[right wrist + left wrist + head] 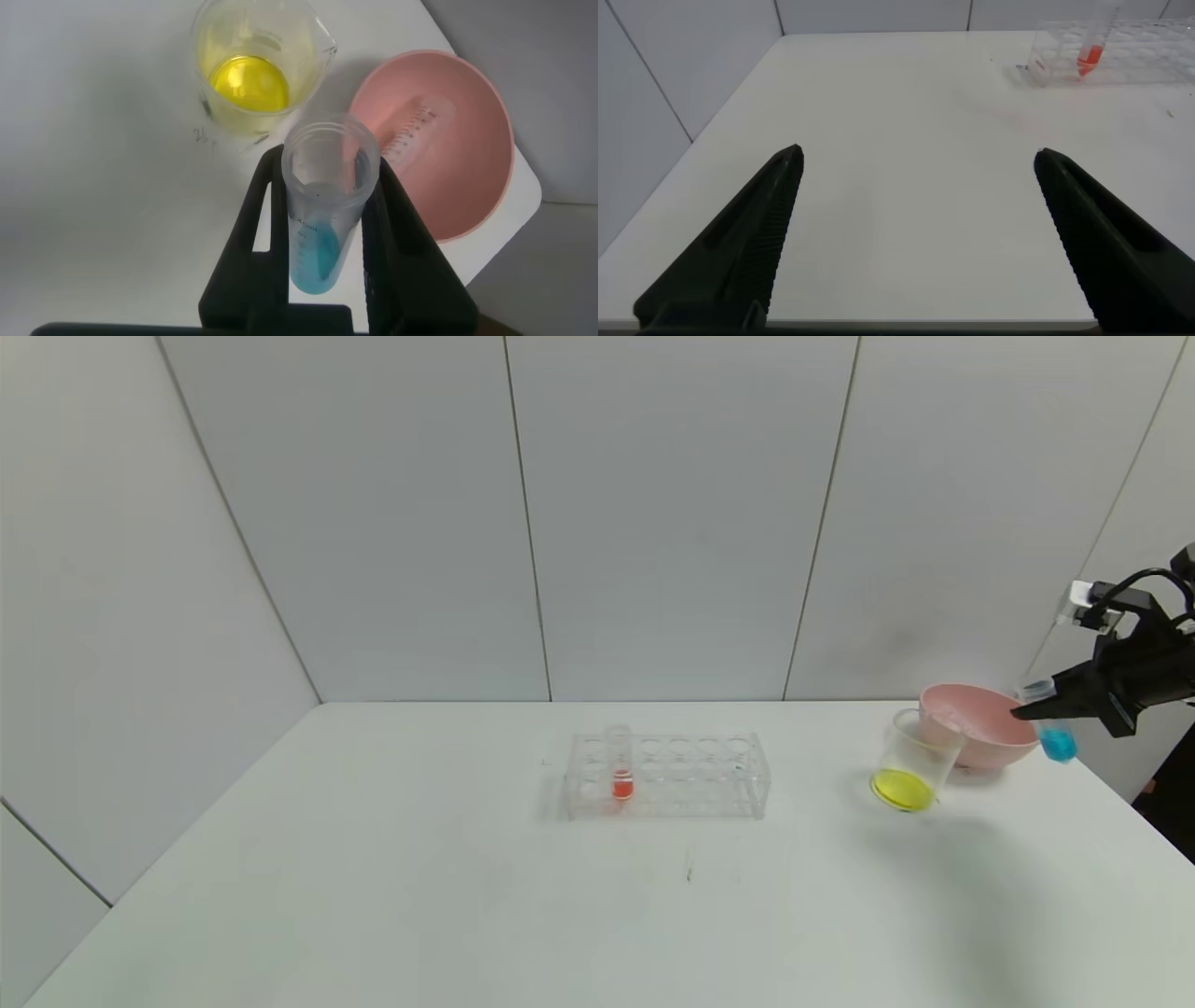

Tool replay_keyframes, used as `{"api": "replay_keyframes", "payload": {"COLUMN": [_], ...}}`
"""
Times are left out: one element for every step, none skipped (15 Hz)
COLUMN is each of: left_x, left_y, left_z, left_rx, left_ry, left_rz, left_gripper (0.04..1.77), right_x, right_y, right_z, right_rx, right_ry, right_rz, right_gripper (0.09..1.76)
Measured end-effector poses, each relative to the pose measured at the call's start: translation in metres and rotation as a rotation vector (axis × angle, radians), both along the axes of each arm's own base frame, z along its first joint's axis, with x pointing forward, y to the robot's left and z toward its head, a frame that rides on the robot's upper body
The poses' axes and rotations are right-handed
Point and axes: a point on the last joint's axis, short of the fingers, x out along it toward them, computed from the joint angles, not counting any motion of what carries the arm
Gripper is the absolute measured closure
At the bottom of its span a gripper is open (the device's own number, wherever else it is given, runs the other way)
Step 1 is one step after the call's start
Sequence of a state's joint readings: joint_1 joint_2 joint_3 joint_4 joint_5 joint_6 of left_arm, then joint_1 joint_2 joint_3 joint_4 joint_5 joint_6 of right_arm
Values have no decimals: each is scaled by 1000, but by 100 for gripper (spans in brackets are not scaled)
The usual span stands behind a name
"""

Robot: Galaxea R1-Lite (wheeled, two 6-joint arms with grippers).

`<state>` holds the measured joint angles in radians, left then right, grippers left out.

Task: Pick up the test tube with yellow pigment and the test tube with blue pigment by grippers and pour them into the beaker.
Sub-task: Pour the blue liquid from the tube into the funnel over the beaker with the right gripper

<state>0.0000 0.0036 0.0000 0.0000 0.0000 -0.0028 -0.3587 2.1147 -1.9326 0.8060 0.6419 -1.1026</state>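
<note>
- Your right gripper (1027,709) is clamped on the test tube with blue pigment (1058,742), held up over the far right corner of the table (373,859), just beside the pink bowl (980,728). In the right wrist view the jaws pinch the tube on both sides, mouth upward, blue liquid at the bottom.
- The beaker (910,765) stands just beside the pink bowl, on its near left side, and already holds yellow liquid. By that I judge the yellow pour is done and the blue one is the step in hand.
- A clear tube lies in the bowl (416,131); it looks empty, likely the yellow one, though I cannot be sure.
- Carry the tube towards the beaker before you tilt. The bowl lies beside your way to the target, so keep the tube upright while you pass it.
- Bring the tube's mouth over the beaker's rim, then roll the wrist slowly. The beaker is narrow and light, so I expect a nudge could tip it.
- Keep the grip firm; a smooth tube may slip as it tilts.
- Your left gripper (915,243) hangs with its fingers spread wide over the left side of the table, holding nothing. Leave it parked there.
- The rack (667,775) with the red-orange tube (621,770) sits at mid-table, well apart. Leave it alone.
</note>
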Motion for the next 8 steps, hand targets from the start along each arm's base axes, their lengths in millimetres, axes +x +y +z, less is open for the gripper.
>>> {"api": "replay_keyframes", "payload": {"left_x": [0,0,0,0,0,0,0,0], "left_y": [0,0,0,0,0,0,0,0], "left_z": [0,0,0,0,0,0,0,0], "left_rx": [0,0,0,0,0,0,0,0], "left_ry": [0,0,0,0,0,0,0,0], "left_rz": [0,0,0,0,0,0,0,0], "left_gripper": [5,5,5,5,5,5,5,5], "right_x": [2,6,9,12,14,16,19,21], "right_y": [2,5,8,10,14,18,24,29], "right_z": [2,4,3,3,3,4,4,4], "right_rx": [-14,-46,-74,-97,-119,-144,-166,-186], "right_ry": [7,-4,-10,-11,-10,-17,-22,-22], "right_rz": [6,6,5,4,1,0,0,-1], "right_gripper": [134,134,134,134,134,134,134,134]}}
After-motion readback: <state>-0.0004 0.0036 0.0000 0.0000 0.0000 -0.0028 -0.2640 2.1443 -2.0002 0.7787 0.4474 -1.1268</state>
